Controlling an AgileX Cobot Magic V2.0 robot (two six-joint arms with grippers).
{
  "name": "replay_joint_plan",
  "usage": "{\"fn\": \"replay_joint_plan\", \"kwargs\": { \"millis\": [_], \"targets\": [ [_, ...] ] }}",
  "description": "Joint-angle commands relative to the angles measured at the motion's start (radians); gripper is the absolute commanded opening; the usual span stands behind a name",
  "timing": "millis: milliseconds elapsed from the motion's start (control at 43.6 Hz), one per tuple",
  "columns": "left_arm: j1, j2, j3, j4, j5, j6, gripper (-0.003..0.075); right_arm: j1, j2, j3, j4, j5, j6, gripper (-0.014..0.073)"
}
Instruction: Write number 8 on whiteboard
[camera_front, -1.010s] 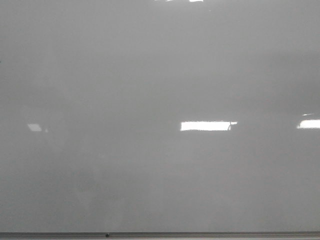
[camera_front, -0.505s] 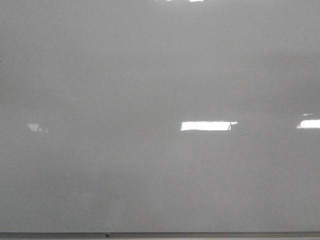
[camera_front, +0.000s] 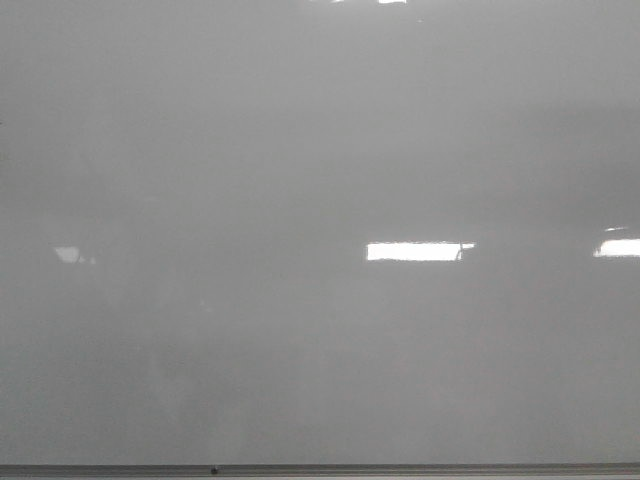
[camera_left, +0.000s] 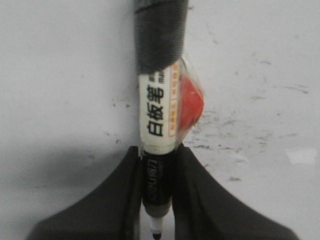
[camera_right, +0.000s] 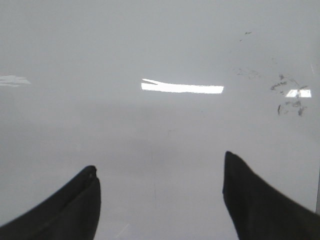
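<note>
Filling the front view, the whiteboard (camera_front: 300, 150) is seen bare, its grey frame edge (camera_front: 400, 468) along the bottom; no drawn figure can be made out. A whiteboard marker (camera_left: 158, 125) is clamped between the left hand's (camera_left: 158, 165) fingers. The right hand (camera_right: 160, 187) is spread wide, holding nothing, over faint dark smudges (camera_right: 290, 97).

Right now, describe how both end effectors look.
Both look alike: the left end effector has two matte black fingers, broad at the base and curving narrower toward the tips. The right end effector shows the same black tapered fingers. No cables or markings are visible.
</note>
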Motion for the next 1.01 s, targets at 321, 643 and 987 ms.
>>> {"fn": "replay_joint_plan", "kwargs": {
  "millis": [321,643,987],
  "targets": [
    [-0.249,-0.111,-0.318,-0.231,0.818,0.306,-0.0013,0.011,0.137,-0.123,0.016,0.087,-0.006,0.0541],
    [-0.540,-0.109,-0.361,-0.478,1.060,0.920,-0.0013,0.238,0.406,-0.326,0.182,0.390,-0.271,0.0541],
    [-0.680,-0.113,-0.424,-0.531,1.078,0.971,-0.0013,0.467,0.697,-0.541,0.612,0.555,-0.714,0.0541]
  ]
}}
